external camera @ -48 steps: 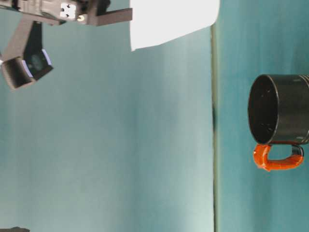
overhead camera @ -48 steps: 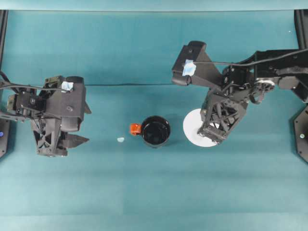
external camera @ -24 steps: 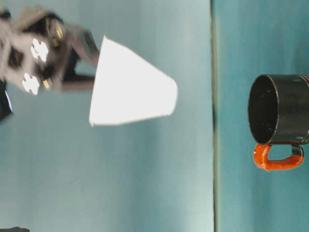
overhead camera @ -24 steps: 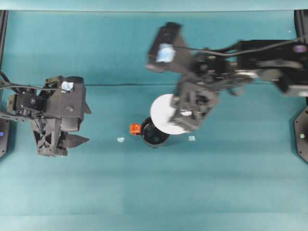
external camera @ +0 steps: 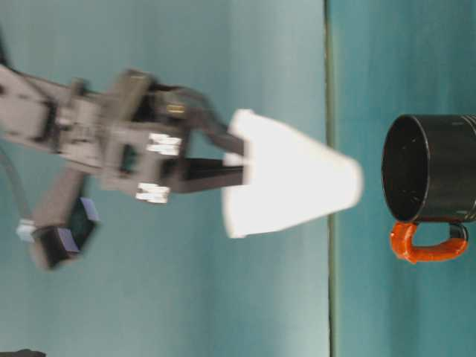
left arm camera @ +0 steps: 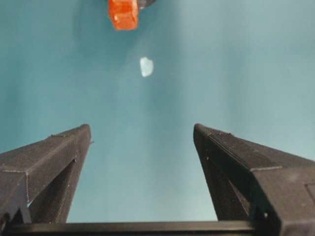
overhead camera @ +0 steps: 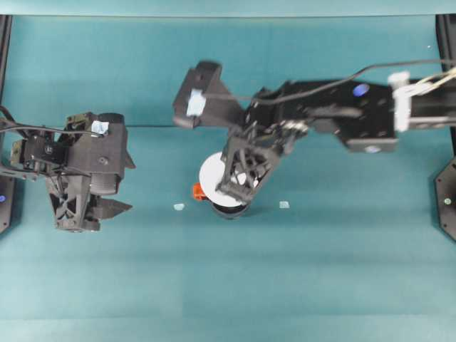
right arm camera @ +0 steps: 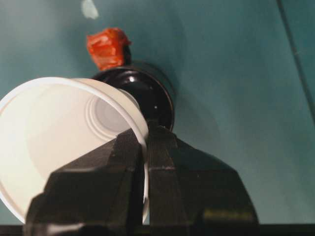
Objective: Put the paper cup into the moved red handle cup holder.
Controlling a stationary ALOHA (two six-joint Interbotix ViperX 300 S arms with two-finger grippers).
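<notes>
in the overhead view the right gripper (overhead camera: 239,187) sits near the middle of the frame, reaching in from the right edge, and it is clamped on the rim of the paper cup (overhead camera: 211,175), whose white circle overlaps the upper part of the red handle cup holder (overhead camera: 229,209); a sliver of the holder's black wall shows below the cup and its red tab pokes out on the left. 2 small pale scraps (overhead camera: 178,206) lie on the teal table (overhead camera: 285,285), 1 left of the holder and 1 right of it. the left gripper (overhead camera: 107,208) rests at the left side of the frame, well apart from the cup, jaws spread and holding nothing. in the table-level view the cup (external camera: 294,182) hangs in the middle of the frame, tilted, its narrow base pointing at the holder's (external camera: 431,167) open mouth at the right edge but not yet inside it, a gap between them; the gripper (external camera: 234,167) pinches the wide rim. in the left wrist view the 2 fingers (left arm camera: 49,162) stand wide apart over bare table, with the red handle (left arm camera: 123,14) at the top edge and a scrap (left arm camera: 146,66) just below it. in the right wrist view the fingers (right arm camera: 128,162) are closed on the cup's wall (right arm camera: 59,128) at lower left, 1 inside and 1 outside, and the holder (right arm camera: 150,96) shows behind the cup's base.
</notes>
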